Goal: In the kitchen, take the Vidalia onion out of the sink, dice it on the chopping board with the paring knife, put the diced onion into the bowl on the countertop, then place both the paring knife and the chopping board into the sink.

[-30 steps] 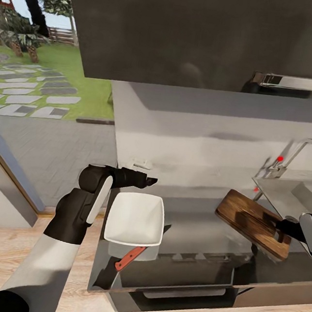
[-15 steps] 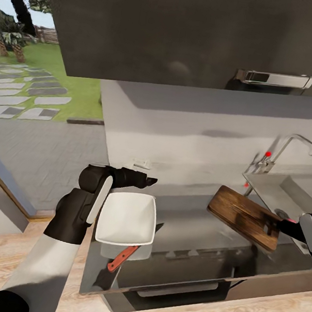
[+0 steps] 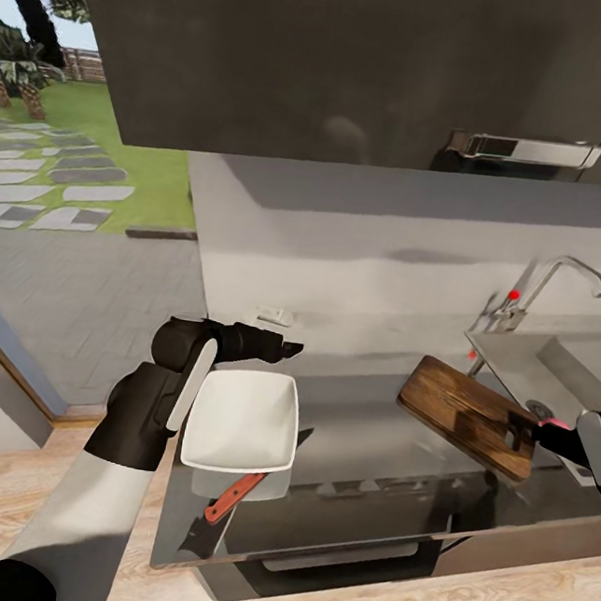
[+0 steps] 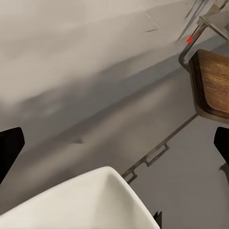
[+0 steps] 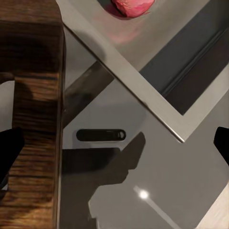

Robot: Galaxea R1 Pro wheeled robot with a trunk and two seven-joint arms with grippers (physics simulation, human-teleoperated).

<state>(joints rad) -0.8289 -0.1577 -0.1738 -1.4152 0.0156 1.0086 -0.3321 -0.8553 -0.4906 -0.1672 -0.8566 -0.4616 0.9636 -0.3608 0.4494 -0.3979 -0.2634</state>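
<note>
Right pincer (image 3: pixel 533 433): you have it at the slot-handle end of the chopping board (image 3: pixel 465 415); the wrist view shows its two fingers set wide, one over the wood, one off past the edge, so it reads as spread and not yet pinching.
Board position: it lies on the desk (image 3: pixel 367 450) just beside the sink (image 3: pixel 556 365), handle end to your right, which suits cutting first and a short slide into the basin after.
Vidalia onion (image 5: pixel 133 5): in the basin, a reddish bulb seen in the right wrist view beyond the steel rim; nothing is diced yet, so fetching it looks like your first job.
Left pincer (image 3: pixel 281 346): it hovers above the far edge of the bowl (image 3: pixel 240 421), fingers apart, carrying nothing.
Paring knife (image 3: pixel 231 499): at the desk's front edge, red handle poking from under the bowl's near rim, blade pointing away from you.
In the way: the sink rim lies between your right arm and the onion; the tap (image 3: pixel 551 289) stands at the basin's far corner, and the bowl overlaps the knife.
</note>
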